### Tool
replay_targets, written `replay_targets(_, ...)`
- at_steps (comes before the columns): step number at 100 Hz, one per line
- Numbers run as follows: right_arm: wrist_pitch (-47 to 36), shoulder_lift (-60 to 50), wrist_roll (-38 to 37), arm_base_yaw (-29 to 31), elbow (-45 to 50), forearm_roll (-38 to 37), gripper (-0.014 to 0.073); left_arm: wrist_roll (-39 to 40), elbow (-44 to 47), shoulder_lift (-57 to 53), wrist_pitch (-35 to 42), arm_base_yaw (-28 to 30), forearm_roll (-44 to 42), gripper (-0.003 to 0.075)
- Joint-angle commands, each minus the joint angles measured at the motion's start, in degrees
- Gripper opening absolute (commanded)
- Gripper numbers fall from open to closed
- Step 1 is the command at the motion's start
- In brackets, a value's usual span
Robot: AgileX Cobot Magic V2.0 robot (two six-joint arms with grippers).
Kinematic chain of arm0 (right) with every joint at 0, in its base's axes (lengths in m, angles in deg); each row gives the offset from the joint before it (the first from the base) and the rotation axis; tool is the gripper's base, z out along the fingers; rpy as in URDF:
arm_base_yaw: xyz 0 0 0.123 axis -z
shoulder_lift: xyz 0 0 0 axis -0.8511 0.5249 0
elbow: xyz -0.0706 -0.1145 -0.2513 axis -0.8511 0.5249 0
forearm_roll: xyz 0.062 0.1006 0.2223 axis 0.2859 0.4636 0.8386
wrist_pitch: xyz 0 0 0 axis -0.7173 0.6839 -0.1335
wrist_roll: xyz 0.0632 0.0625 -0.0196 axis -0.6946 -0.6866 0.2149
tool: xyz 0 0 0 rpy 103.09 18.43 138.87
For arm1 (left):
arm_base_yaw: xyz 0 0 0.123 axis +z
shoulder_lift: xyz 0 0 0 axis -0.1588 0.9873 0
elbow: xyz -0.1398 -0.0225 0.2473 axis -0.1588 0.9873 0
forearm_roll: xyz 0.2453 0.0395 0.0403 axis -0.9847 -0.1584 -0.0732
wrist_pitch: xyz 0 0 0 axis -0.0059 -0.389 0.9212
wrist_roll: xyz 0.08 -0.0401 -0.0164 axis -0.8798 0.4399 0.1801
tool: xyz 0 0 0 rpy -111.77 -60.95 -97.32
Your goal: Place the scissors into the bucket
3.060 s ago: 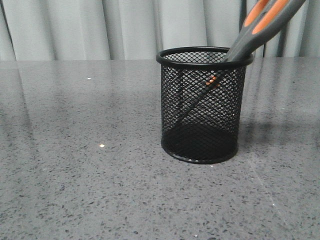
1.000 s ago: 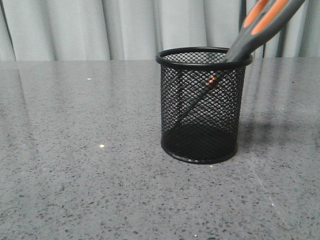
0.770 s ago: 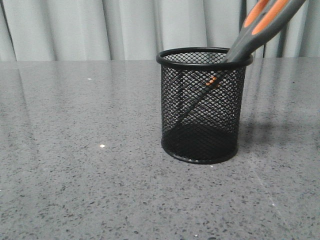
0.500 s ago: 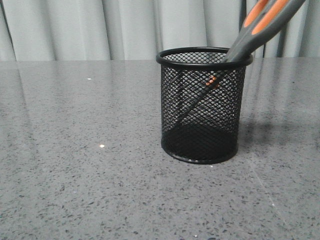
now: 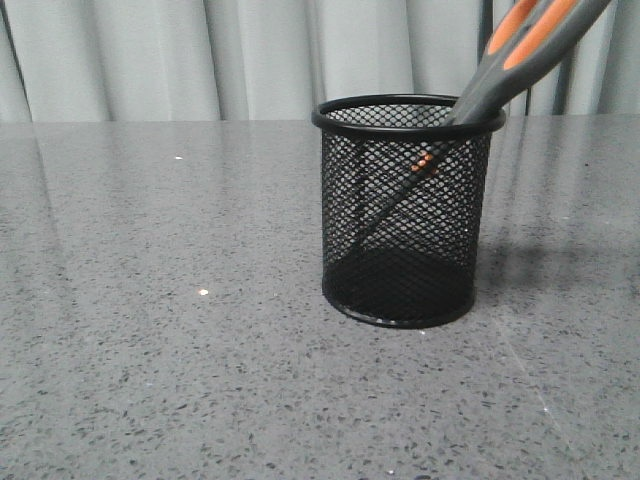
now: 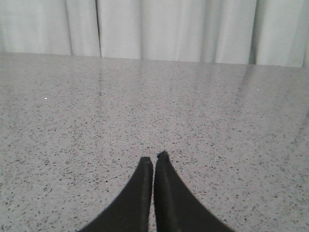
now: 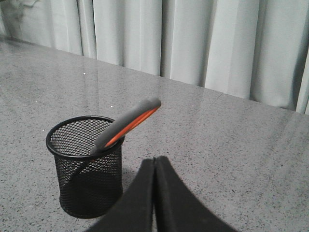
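We see the scissors (image 5: 520,55) already standing in the bucket (image 5: 405,210), both our left gripper (image 6: 153,162) and right gripper (image 7: 154,162) are pressed together empty, so nothing more is needed.

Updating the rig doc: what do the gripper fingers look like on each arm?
Left gripper and right gripper look alike: plain black fingers, broad at the base, curving to narrow tips. No markings, cables or pads show. The arms themselves are out of view.
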Motion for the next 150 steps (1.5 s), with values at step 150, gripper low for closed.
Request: replay_targets(150, -15.7, -11.8, 15.2, 30.6, 22.7, 18.3, -0.0057, 0.6, 2.4, -1.6, 3.8, 0.1, 0.6, -0.002)
